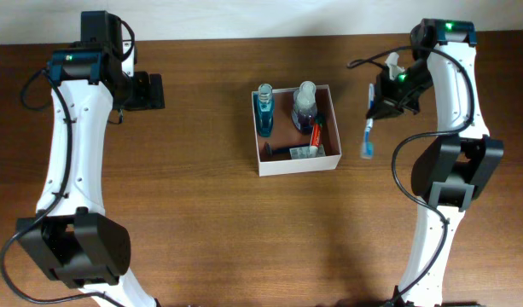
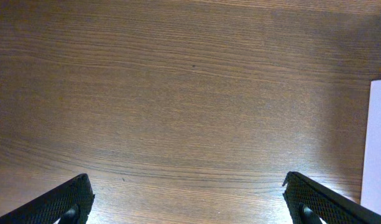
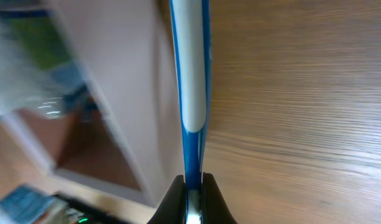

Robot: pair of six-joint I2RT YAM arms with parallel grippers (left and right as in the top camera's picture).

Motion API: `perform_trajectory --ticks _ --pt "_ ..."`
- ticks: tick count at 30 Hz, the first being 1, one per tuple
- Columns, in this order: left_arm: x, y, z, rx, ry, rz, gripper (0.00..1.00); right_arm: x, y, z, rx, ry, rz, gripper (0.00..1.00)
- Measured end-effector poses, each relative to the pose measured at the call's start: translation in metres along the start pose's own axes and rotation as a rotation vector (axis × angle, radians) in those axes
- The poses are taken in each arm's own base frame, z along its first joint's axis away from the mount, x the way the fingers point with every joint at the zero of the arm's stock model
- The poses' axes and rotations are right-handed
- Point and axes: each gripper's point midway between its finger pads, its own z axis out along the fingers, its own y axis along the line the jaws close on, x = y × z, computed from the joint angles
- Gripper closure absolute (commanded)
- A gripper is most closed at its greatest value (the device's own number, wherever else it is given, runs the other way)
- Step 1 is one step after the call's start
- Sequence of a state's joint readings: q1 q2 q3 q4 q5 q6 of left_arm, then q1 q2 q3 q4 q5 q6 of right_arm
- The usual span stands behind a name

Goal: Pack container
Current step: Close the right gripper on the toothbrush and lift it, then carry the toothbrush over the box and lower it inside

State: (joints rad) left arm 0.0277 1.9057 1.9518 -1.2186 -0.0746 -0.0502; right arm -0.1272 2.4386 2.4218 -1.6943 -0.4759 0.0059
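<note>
My right gripper (image 3: 191, 190) is clamped tight on the toothbrush (image 1: 369, 136), at 3 o'clock of the container (image 1: 295, 165). My left gripper (image 2: 185, 186), at its 10 o'clock, gapes wide, holding nothing.

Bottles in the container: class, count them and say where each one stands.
2. A blue bottle stands in the container's far left corner; a clear bottle with purple liquid stands right of it, against the far wall. A small one could hide behind them.
</note>
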Motion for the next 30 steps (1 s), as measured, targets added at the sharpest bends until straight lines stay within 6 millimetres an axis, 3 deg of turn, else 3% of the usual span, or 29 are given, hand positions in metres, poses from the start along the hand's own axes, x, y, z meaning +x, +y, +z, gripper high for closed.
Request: perform_trajectory --ticks 8,12,18,25,28,30 --pt "0.000 0.000 0.000 0.000 0.000 0.000 0.01 0.005 0.045 0.001 -0.181 0.016 0.029 0.96" --pt "0.000 0.000 0.000 0.000 0.000 0.000 0.01 0.010 0.066 -0.012 -0.240 -0.003 0.016 0.96" --pt "0.000 0.000 0.000 0.000 0.000 0.000 0.01 0.024 0.077 -0.063 -0.205 -0.128 -0.012 0.96" --pt "0.000 0.000 0.000 0.000 0.000 0.000 0.01 0.064 0.092 -0.138 -0.097 -0.344 -0.042 0.96" --pt "0.000 0.000 0.000 0.000 0.000 0.000 0.01 0.084 0.107 -0.155 -0.062 -0.405 -0.042 0.96" --pt "0.000 0.000 0.000 0.000 0.000 0.000 0.01 0.093 0.119 -0.156 -0.050 -0.416 -0.036 0.96"
